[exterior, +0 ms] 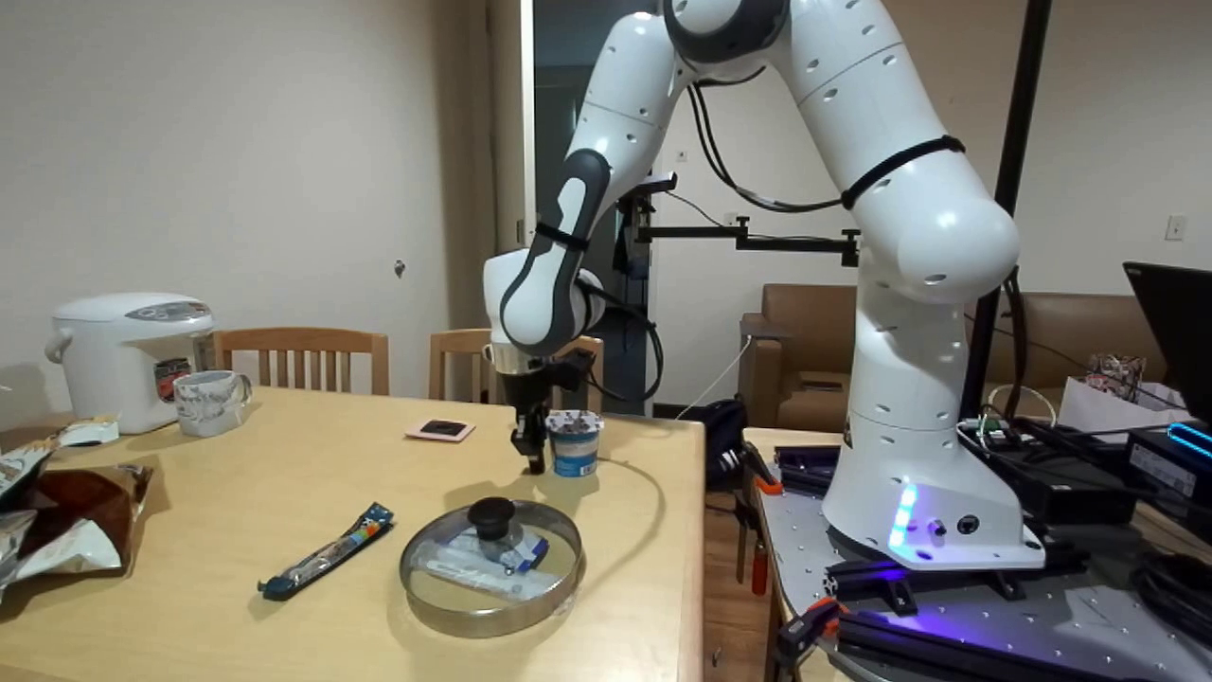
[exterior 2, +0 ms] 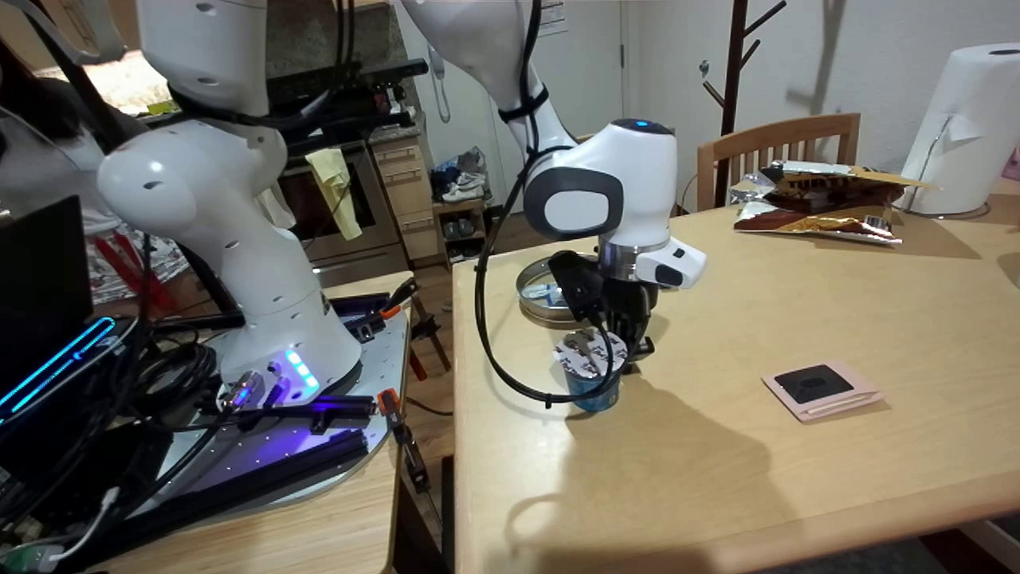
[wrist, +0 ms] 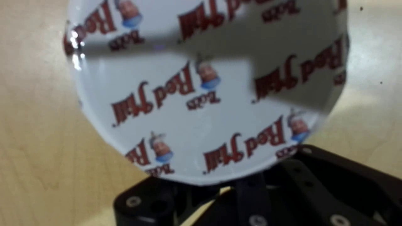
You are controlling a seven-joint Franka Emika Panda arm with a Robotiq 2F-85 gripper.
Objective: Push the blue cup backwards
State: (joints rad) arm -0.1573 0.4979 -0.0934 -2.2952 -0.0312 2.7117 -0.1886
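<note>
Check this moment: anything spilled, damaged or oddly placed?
Mildly odd: the round silvery dish on the table has a black knob like a lid's, yet packets show within it; whether it covers or holds them is unclear. The blue cup stands upright; no spill or damage shows.

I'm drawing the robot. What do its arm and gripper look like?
Its arm is white and rounded, with dark grey trim, black straps and black cables. Blue lights glow on its base. The gripper is black, with silvery round screws.

The cup (exterior: 576, 453) stands upright on the table (exterior: 331, 455), just beside my fingers (exterior: 536, 464), blue and whitish, its white lid (wrist: 194, 122) printed in red.
</note>
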